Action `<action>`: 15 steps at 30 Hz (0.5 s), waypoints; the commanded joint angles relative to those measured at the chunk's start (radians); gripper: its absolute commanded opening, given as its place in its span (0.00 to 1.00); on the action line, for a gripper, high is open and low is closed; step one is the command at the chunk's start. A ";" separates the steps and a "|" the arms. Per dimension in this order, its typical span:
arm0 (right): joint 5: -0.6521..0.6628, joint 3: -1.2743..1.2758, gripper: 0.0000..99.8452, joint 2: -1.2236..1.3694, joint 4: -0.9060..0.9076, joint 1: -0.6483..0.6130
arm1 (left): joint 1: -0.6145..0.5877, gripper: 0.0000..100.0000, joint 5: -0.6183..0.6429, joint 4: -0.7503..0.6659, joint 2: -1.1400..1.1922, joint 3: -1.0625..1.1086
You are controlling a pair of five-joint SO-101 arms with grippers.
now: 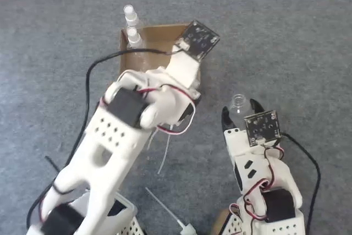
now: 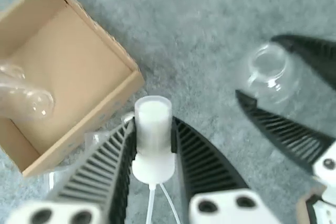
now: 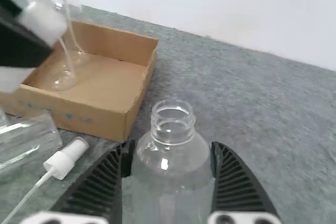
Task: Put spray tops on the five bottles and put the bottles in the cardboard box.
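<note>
My right gripper (image 3: 170,153) is shut on a clear uncapped bottle (image 3: 170,140), which is held upright above the grey mat (image 1: 238,103) to the right of the cardboard box (image 1: 165,37). My left gripper (image 2: 152,127) is shut on a white spray top (image 2: 153,135); its thin tube hangs down (image 1: 165,152). It hovers beside the box's near right corner (image 2: 134,74), left of the uncapped bottle (image 2: 269,74). Two bottles with spray tops (image 1: 133,36) stand in the box's far left corner (image 3: 65,69).
A loose spray top with a long tube (image 1: 186,227) lies on the mat between the two arm bases. Another spray top (image 3: 65,158) and a clear bottle on its side (image 3: 26,137) lie just outside the box's front wall. Grey carpet-like mat (image 1: 297,53) stretches to the right.
</note>
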 commanded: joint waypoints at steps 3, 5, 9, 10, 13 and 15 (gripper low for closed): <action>0.009 -0.005 0.08 -0.015 -0.022 -0.071 | -0.006 0.01 0.037 -0.118 -0.213 0.094; 0.009 0.011 0.08 -0.015 -0.028 -0.091 | -0.018 0.01 0.038 -0.137 -0.258 0.119; 0.011 0.017 0.08 -0.015 -0.028 -0.154 | -0.063 0.01 0.071 -0.195 -0.318 0.165; 0.011 0.017 0.08 -0.015 -0.028 -0.168 | -0.071 0.01 0.077 -0.210 -0.331 0.179; 0.011 0.018 0.08 -0.013 -0.027 -0.199 | -0.077 0.01 0.092 -0.244 -0.370 0.216; 0.011 0.035 0.08 -0.015 -0.030 -0.216 | -0.077 0.01 0.092 -0.252 -0.405 0.239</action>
